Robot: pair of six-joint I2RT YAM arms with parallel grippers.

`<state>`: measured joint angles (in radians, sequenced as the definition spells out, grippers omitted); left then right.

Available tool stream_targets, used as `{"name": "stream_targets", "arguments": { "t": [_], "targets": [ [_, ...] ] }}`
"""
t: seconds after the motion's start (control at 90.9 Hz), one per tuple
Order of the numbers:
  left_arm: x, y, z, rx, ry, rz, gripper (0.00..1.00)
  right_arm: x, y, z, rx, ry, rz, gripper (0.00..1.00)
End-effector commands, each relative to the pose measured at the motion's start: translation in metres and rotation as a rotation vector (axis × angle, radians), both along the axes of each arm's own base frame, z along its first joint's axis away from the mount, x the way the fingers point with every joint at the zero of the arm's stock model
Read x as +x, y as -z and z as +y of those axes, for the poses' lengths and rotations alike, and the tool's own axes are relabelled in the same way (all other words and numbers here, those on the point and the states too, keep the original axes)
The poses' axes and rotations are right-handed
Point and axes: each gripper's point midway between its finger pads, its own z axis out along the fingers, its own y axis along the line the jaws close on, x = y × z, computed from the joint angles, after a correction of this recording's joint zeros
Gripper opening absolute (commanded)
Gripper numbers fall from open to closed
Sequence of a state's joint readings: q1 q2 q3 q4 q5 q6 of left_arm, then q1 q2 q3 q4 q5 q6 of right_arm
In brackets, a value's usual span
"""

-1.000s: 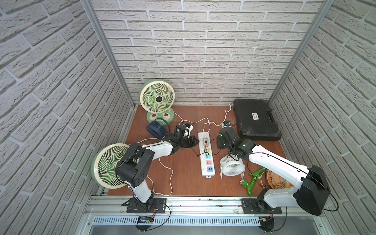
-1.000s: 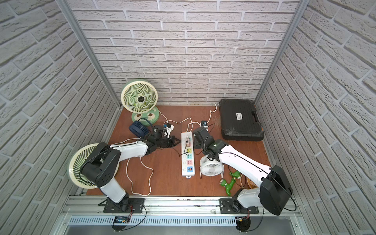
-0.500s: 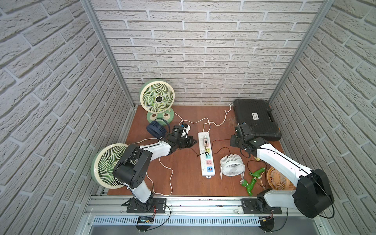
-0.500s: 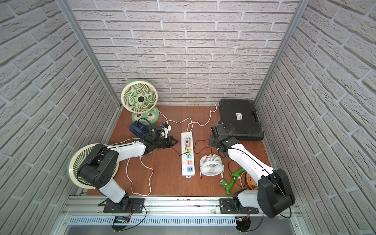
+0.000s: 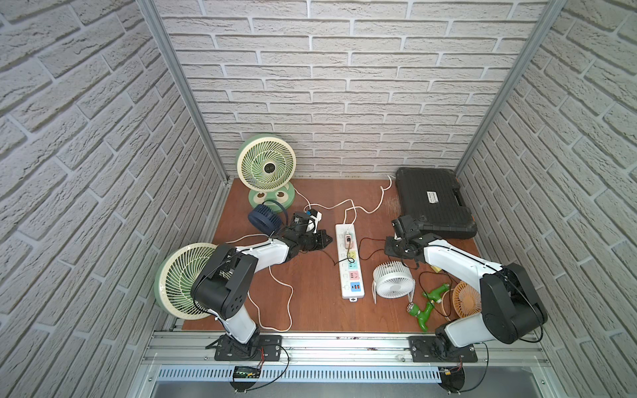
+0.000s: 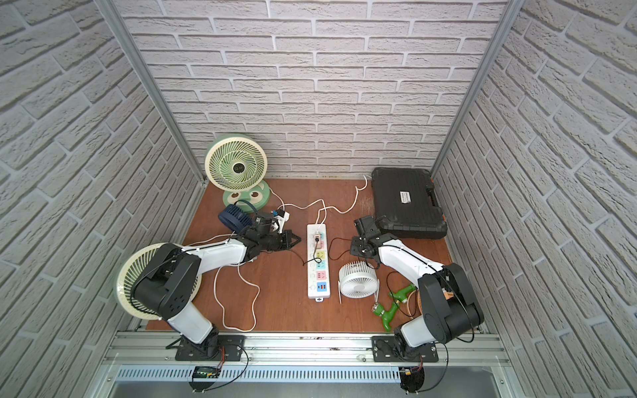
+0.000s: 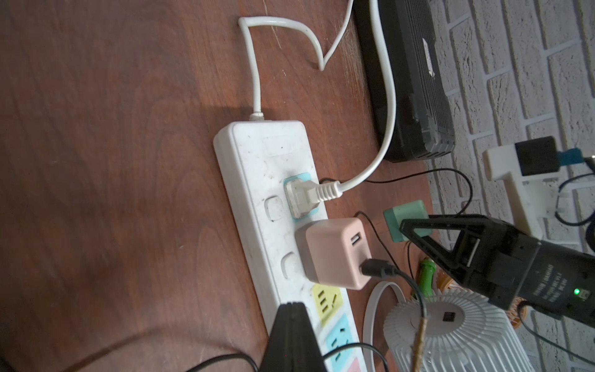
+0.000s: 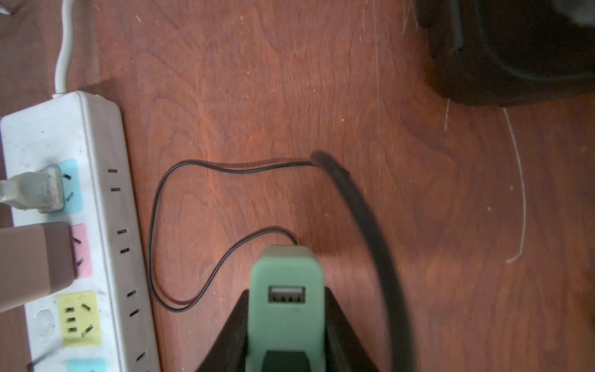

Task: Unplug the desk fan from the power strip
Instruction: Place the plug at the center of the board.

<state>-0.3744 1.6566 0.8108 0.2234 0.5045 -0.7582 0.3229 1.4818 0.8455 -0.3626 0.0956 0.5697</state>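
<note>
Two robot arms are reaching over a reddish wooden tabletop walled in by white brick. The right gripper point(image 8: 286, 325) is clamping a mint-green USB adapter point(image 8: 286, 290) between its fingers. It is now hanging well apart from the power strip point(image 5: 350, 268), near the black tool case point(image 5: 434, 203); a second ago it was right at the strip's edge. With the adapter clear of every socket, the unplugging itself is looking done, and only setting the adapter down and letting go seems to be remaining.

A thin black cable point(image 8: 154, 232) is trailing from the adapter in a loose loop across the wood between gripper and strip. Which fan it is feeding cannot be traced.

The left gripper point(image 7: 291, 325) is staying pinched shut on nothing, hovering just beside the strip's other long edge.

The strip is lying lengthwise in the middle of the table. It is carrying a white plug point(image 7: 302, 196) in its blue socket and a pink adapter point(image 7: 331, 254) next to it. A small white fan point(image 5: 393, 279) is standing just beside the strip, below the right gripper, where the slack cable could be snagging.
</note>
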Motion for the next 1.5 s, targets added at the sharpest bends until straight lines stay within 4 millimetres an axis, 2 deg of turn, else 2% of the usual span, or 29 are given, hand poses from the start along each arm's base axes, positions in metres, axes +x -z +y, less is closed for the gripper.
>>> {"name": "stream_targets", "arguments": {
  "t": [0.0, 0.242, 0.418, 0.594, 0.77, 0.913, 1.177, 1.485],
  "targets": [
    [0.001, 0.000, 0.003, 0.004, 0.007, -0.022, 0.00, 0.006, -0.007, -0.001, 0.005, 0.013, -0.040, 0.28],
    [0.004, 0.004, 0.001, -0.006, 0.011, -0.015, 0.00, 0.005, -0.021, 0.000, -0.023, -0.005, -0.060, 0.44],
    [0.005, 0.004, 0.000, -0.009, 0.017, -0.016, 0.00, 0.006, -0.045, 0.007, -0.056, -0.035, -0.106, 0.49],
    [0.006, 0.004, -0.005, -0.030, 0.034, -0.013, 0.00, 0.008, -0.073, 0.025, -0.090, -0.096, -0.173, 0.50],
    [0.008, 0.005, -0.011, -0.068, 0.047, -0.005, 0.00, 0.009, -0.088, 0.060, -0.078, -0.206, -0.244, 0.50],
    [0.010, 0.007, -0.013, -0.074, 0.049, -0.002, 0.00, 0.008, -0.086, 0.092, -0.045, -0.295, -0.251, 0.50],
    [0.015, 0.006, -0.018, -0.109, 0.050, 0.000, 0.00, 0.007, -0.062, 0.138, -0.005, -0.414, -0.217, 0.50],
    [0.018, 0.008, -0.020, -0.125, 0.045, 0.003, 0.00, 0.010, -0.036, 0.165, 0.012, -0.448, -0.211, 0.50]
  ]
}}
